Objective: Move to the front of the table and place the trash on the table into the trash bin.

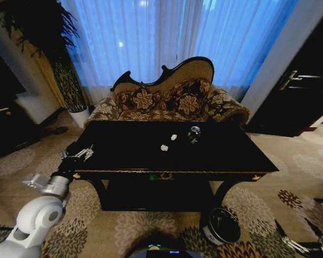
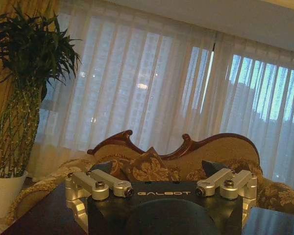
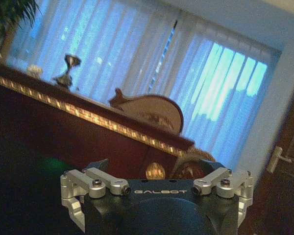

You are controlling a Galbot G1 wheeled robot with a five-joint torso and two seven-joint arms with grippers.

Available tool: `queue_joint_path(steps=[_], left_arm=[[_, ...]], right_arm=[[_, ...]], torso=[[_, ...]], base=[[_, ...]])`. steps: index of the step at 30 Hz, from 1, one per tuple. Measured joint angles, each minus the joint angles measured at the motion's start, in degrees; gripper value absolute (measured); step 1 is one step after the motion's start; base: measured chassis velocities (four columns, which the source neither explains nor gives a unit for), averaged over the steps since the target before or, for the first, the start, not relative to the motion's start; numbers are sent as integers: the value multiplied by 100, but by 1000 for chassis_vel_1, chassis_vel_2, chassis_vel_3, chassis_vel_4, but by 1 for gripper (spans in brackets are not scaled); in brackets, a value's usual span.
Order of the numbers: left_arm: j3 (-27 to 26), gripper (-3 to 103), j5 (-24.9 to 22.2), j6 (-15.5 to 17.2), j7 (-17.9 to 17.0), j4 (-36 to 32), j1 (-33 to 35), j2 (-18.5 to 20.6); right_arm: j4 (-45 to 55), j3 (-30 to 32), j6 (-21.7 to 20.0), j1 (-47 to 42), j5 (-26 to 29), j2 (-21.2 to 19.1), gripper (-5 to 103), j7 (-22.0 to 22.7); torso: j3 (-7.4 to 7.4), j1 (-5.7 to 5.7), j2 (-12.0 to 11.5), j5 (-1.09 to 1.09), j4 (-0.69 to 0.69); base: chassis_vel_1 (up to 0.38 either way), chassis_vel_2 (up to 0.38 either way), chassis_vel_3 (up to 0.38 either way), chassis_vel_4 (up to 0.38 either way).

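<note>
Black table (image 1: 124, 156) mid-frame; paper bits (image 1: 164, 147) light, soft, pinch anywhere. Left gripper (image 1: 84, 154) spread wide, holding nothing; right gripper (image 3: 157, 188) too.

The table (image 1: 124, 156) is dark, glossy wood with a gilt, metallic-looking trim band along its front edge; at about 12 o'clock on its top lie crumpled white paper bits (image 1: 164, 147) and a small dark, shiny can-like piece (image 1: 194, 134). The trash bin (image 1: 222, 226) at 5 o'clock has a black, polished-looking surface. The left gripper (image 2: 162, 188) shows brushed silver metal links on a matt black body.
</note>
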Motion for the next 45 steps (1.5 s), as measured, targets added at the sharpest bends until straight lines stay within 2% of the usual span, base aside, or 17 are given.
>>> queue_joint_path(steps=[8,15,24,31,36,37,40,42,44,45], left_arm=[[-50,100,49,-1,10,-24,109,-63],[37,100,162,-12,13,-69,146,-179],[26,100,195,-29,27,-151,203,-235],[-25,100,186,-43,55,-183,260,-241],[53,100,190,-47,61,-158,202,-251],[146,100,200,-47,58,-130,128,-241],[240,100,209,-47,53,-101,59,-211],[289,100,226,-47,48,-94,47,-204],[291,100,229,-47,47,-94,49,-204],[296,100,235,-47,44,-100,56,-201]], right_arm=[[671,95,-52,-305,524,-136,100,-219],[1477,-31,-422,-455,684,-161,100,14],[2667,-494,-1086,-251,146,-184,100,758],[3196,-828,-1423,-151,-213,-253,100,944],[3492,-1049,-1753,-8,-471,-420,100,1215],[3602,-1134,-1930,90,-587,-508,100,1396],[3650,-1242,-2103,212,-678,-594,100,1567],[3651,-1551,-2358,450,-825,-844,100,1841],[3649,-1608,-2392,483,-844,-875,100,1874],[3628,-1832,-2531,631,-923,-983,100,2018]], torso=[[0,0,0,-1,0],[0,0,0,-1,0],[0,0,0,0,0],[0,0,0,-1,0],[1,0,0,-1,1],[1,1,0,-1,1],[1,1,0,-1,-2],[1,1,0,-2,1],[1,1,0,-1,1],[1,1,0,0,3]], base=[[0,0,0,0],[0,0,0,0],[0,0,0,0],[0,0,0,0],[0,0,0,0],[0,0,0,0],[0,0,0,0],[0,0,0,0],[0,0,0,0],[0,0,0,0]])
